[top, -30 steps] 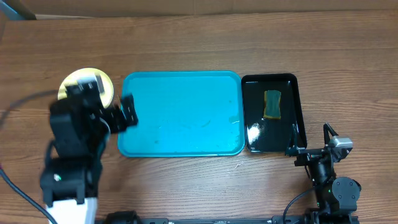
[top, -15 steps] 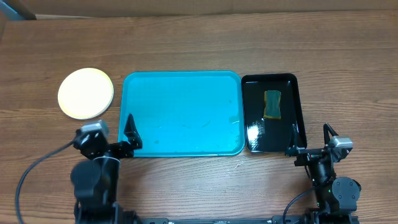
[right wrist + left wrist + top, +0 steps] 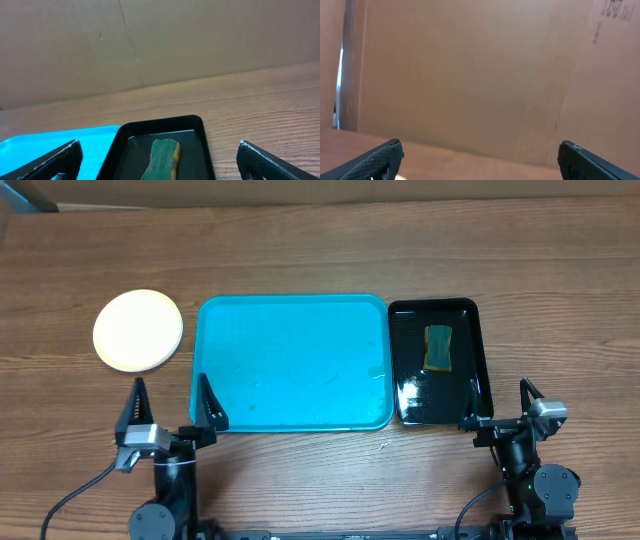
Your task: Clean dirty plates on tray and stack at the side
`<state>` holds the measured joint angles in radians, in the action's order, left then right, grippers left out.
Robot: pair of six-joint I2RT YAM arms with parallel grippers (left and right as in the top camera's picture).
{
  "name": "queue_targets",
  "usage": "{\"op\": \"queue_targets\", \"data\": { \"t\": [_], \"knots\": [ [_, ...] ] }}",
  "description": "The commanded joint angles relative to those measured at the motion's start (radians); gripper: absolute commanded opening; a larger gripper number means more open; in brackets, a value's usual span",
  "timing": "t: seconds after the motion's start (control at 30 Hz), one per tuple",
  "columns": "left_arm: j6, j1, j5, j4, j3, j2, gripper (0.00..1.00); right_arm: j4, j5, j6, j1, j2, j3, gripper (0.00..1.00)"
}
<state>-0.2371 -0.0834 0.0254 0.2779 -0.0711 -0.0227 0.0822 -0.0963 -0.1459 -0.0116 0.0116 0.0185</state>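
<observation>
Pale yellow plate (image 3: pixel 138 330), left of the tray (image 3: pixel 290 360), hid anything beneath it. We found left gripper (image 3: pixel 170 393) and right gripper (image 3: pixel 497 394) spread wide, empty.

We see a brown wooden table (image 3: pixel 300 250). On it lie a pale yellow plate (image 3: pixel 138 330) at the left, a turquoise tray (image 3: pixel 290 360) in the middle, and a black tray (image 3: pixel 410 340) just beside that on the right.

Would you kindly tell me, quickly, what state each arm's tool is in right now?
Left tool: open, holding nothing.
Right tool: open, holding nothing.
</observation>
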Motion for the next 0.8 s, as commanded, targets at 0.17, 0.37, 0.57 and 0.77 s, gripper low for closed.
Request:
{"op": "queue_targets", "data": {
  "t": [0.17,0.37,0.57,0.77],
  "knots": [
    [-0.013,0.013,0.031,-0.166,0.066,0.019,1.0,-0.005,0.013,-0.003,-0.003,-0.009,-0.01,1.0],
    [0.0,0.013,0.011,-0.356,0.066,0.018,1.0,-0.005,0.013,-0.003,-0.003,-0.009,-0.01,1.0],
    [0.001,0.013,0.013,-0.353,0.066,0.019,1.0,-0.005,0.013,-0.003,-0.003,-0.009,-0.01,1.0],
    [0.001,0.013,0.012,-0.353,0.066,0.019,1.0,-0.005,0.013,-0.003,-0.003,-0.009,-0.01,1.0]
  ]
}}
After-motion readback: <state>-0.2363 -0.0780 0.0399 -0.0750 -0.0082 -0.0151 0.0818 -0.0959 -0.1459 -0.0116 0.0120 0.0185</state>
